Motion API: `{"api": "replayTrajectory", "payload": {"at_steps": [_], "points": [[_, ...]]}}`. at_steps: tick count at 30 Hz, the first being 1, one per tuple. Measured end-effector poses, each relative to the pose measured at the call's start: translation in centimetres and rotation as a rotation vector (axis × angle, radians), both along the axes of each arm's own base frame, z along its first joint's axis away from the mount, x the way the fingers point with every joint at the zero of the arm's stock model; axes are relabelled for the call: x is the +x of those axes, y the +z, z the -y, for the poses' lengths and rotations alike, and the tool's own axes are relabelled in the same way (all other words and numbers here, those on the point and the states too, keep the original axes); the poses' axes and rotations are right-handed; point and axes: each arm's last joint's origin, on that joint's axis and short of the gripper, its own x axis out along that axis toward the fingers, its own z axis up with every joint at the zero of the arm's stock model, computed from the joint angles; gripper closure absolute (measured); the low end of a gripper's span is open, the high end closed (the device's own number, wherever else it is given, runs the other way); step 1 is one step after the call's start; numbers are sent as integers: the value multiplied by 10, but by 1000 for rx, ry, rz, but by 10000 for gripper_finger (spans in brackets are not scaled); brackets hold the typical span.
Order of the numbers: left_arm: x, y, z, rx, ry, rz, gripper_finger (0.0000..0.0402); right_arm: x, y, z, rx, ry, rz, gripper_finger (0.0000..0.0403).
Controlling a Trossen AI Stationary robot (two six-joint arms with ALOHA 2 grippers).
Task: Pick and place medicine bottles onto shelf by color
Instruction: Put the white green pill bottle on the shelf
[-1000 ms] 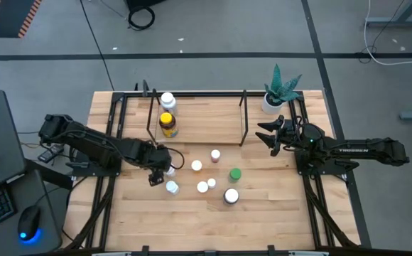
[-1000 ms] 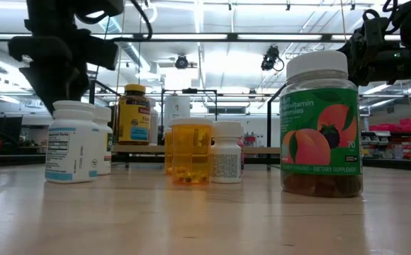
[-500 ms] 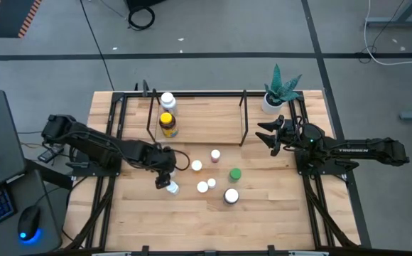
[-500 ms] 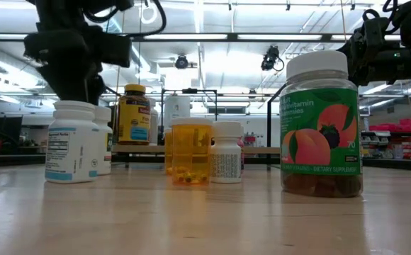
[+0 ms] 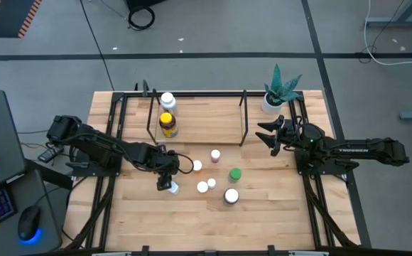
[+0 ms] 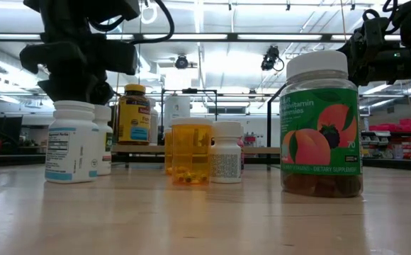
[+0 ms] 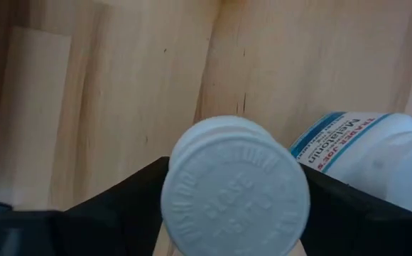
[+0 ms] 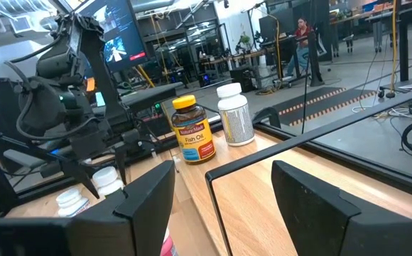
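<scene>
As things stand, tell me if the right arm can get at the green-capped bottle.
Probably yes: the right gripper hangs open just beyond the green-capped bottle, with bare tabletop between them.

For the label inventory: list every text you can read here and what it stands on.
"Fish Oil": amber yellow-capped bottle on the wooden shelf.
"Melatonin": white bottle lying beside the left gripper.
"Multivitamin Gummies", "70": clear peach-pictured jar.
"TROSSEN": right arm.
Other labels: too small.

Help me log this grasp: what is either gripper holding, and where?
The left gripper straddles a white-capped bottle at its cap; whether it grips cannot be told. The right gripper holds nothing.
</scene>
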Motion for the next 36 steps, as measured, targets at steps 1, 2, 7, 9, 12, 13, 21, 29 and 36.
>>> {"api": "replayTrajectory", "payload": {"at_steps": [1,2,7,9,12,13,21,29,36], "points": [[0,0,0,0,0,1,149,0,0,0,0,0,0,160],[0,0,0,0,1,1,157,0,0,0,0,0,0,160],[4,6,-1,-4,7,15,171,0,0,0,0,0,0,160],[8,14,-1,-6,5,39,166,0,0,0,0,0,0,160],[14,26,-2,-2,-6,54,159,0,0,0,0,0,0,160],[16,32,-3,-1,-10,63,159,0,0,0,0,0,0,160],[34,66,-22,24,53,171,162,0,0,0,0,0,0,160],[67,82,-41,90,13,223,163,0,0,0,0,0,0,160],[101,84,-80,156,1,150,158,0,0,0,0,0,-1,160]]}}
